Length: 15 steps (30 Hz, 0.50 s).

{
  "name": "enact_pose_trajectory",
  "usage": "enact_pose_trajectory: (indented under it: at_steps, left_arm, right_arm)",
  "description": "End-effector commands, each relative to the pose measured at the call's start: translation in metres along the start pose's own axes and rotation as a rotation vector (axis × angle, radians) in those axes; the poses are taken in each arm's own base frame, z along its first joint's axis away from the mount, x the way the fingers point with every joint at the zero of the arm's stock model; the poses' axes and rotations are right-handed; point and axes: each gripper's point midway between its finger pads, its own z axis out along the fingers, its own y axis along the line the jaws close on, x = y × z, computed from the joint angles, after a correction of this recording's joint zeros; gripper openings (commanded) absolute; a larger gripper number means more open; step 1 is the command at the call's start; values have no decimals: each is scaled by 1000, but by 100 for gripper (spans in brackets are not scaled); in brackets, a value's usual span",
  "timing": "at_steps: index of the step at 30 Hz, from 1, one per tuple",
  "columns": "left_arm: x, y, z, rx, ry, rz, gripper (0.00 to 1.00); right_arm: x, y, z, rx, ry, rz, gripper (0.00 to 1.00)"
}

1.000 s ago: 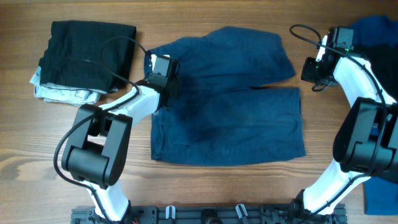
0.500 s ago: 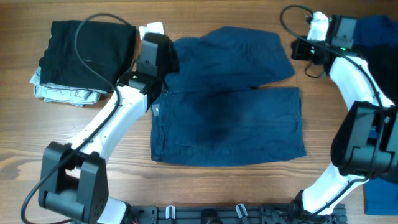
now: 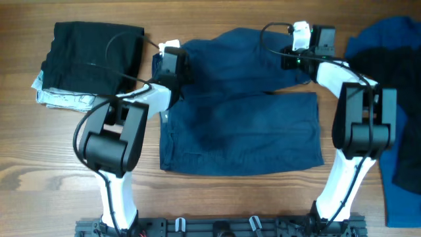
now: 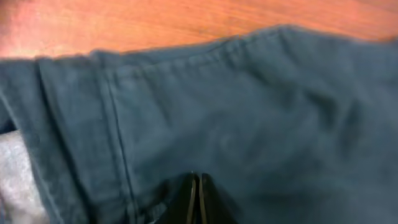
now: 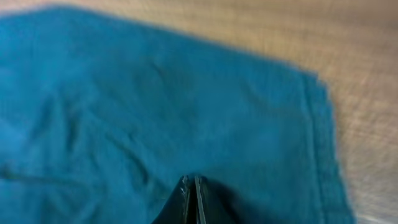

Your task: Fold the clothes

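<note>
**Operator:** What was changed over the last second?

**Technician:** The right jaws, previously held over bare surface beyond the hem, were brought onto the upper leg of the trousers at its 2 o'clock corner. The left jaws were shifted along the waistband edge to the 10 o'clock corner. The trousers themselves were not displaced.

**Operator:** How were the jaws set, and where was the garment located?

**Technician:** Both pairs were seen closed, finger against finger, low over the denim. In neither wrist view was fabric seen pinched between them. The trousers were laid flat at the centre of the surface, legs run toward 3 o'clock, the upper leg splayed toward 1 o'clock. A folded black garment was stacked over a pale patterned one at 10 o'clock. A royal blue and black heap was left at 3 o'clock.

**Operator:** What was implied for the task?

**Technician:** No fold was yet made in the trousers. Both ends of the upper leg were judged to be addressed for a first fold. The jaws would need to be opened before any grasp.
</note>
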Motion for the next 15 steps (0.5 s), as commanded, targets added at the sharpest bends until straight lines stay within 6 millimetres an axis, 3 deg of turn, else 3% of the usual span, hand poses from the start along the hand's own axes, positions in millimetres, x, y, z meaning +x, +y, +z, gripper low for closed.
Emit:
enact_pose_trajectory:
  at_steps: [1, 6, 9, 12, 15]
  left_arm:
    - [-9, 21, 3, -25, -21, -48, 4]
    - [-26, 45, 5, -48, -60, -90, 4]
    - [-28, 50, 7, -8, -49, -109, 4]
    - [-32, 44, 10, 58, -59, -117, 4]
    - [-41, 37, 10, 94, -97, -115, 4]
  right_arm:
    - [28, -21, 7, 109, 90, 14, 4]
    - [75, -28, -4, 148, 277, 88, 4]
    - [96, -34, -13, 151, 351, 131, 4]
    - [104, -46, -18, 169, 359, 189, 4]
    - [93, -54, -17, 168, 308, 193, 4]
